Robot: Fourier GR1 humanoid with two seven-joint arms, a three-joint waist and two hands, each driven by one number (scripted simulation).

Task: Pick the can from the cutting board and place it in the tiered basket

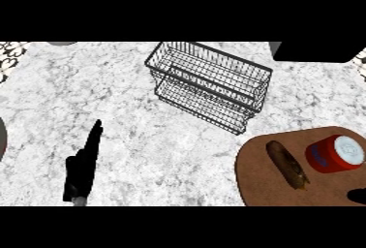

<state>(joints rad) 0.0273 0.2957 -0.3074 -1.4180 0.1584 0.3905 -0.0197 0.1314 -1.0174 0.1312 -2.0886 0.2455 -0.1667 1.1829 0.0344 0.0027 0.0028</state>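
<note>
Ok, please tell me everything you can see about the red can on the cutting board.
The can is a short cylinder with a red wall and a pale, whitish top with a faint pattern. It stands upright on the right part of the round brown cutting board, its top facing up. A brown elongated item lies apart on its left. No robot hand touches it.

One red can (pixel 334 154) is sitting on one round brown cutting board (pixel 261 179), with one dark elongated food item (pixel 287 164) lying beside it. One wire tiered basket (pixel 208 85) is standing well beyond the straight fingers (pixel 93 138) of one left hand (pixel 80 169).
</note>
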